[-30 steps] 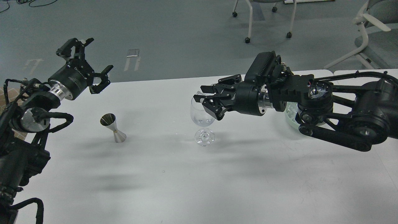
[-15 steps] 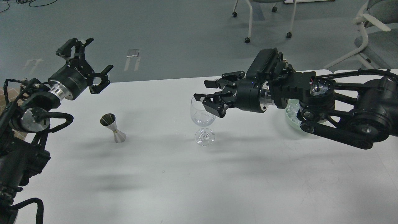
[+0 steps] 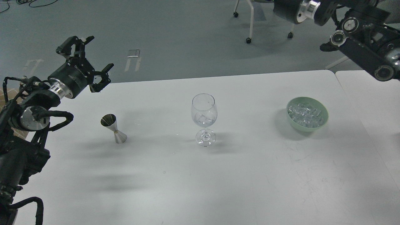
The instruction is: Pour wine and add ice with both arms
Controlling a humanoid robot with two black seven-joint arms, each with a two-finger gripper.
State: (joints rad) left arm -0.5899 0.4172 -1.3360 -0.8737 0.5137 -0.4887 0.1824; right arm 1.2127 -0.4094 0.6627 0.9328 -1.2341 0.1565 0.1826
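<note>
Tall wine glass alone mid-table, so a tip-over looks like the main worry here.

Upper left, the left gripper hangs with jaws apart, holding nothing. Below it the steel jigger stands upright. Centre frame, the wine glass has an ice cube in the bowl; there is no wine in it. Any arm sweeping low could clip that thin stem, I'd guess. Right of centre, the green bowl holds more cubes. Top right, the right arm runs out of frame, gripper unseen. White table, grey floor, office chairs behind.
</note>
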